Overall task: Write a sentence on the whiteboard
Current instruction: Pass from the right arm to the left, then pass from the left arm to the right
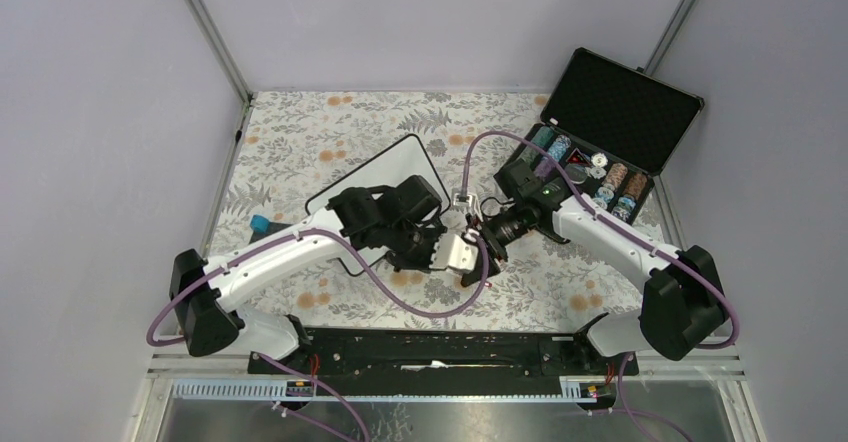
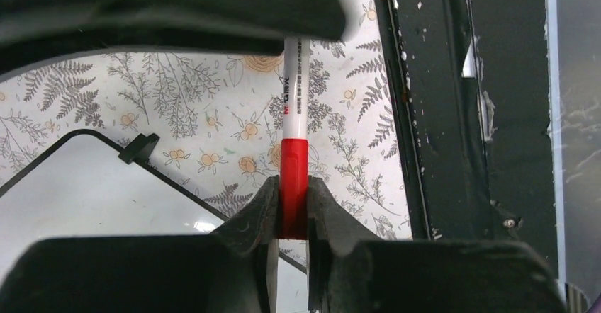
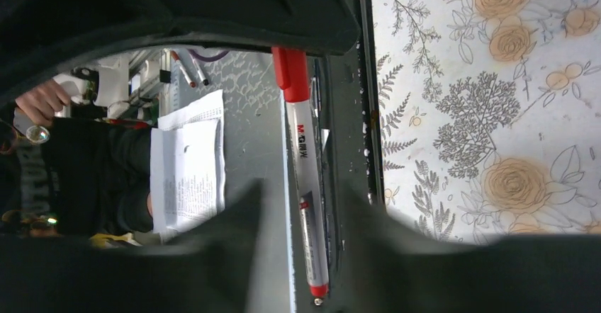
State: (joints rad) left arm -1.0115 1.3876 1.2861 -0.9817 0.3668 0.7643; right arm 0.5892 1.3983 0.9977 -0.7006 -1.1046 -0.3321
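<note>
Uncapping is in hand: the marker point(image 2: 295, 107) cap point(image 2: 293, 164) is clamped by the left end effector point(image 2: 292, 217), and the barrel appears to be between the open jaws of the right end effector point(image 3: 303, 207). A straight pull apart is required. The whiteboard point(image 1: 385, 167), at 10 o'clock on the counter point(image 1: 300, 132), is unwritten.

Pale lavender-grey walls point(image 1: 100, 112) close in the desk point(image 1: 560, 297) on three sides, with slim aluminium posts point(image 1: 212, 37) at the two back corners, under even light. A cloth point(image 1: 320, 132) printed with grey ferns and orange roses covers the desk, and a black rail point(image 1: 440, 347) runs along its near edge, with a grey metal tray point(image 1: 450, 417) beside it. In the right wrist view, printed sheets of paper point(image 3: 188, 164) lie on a grey surface beyond that edge, amid blurred clutter.
</note>
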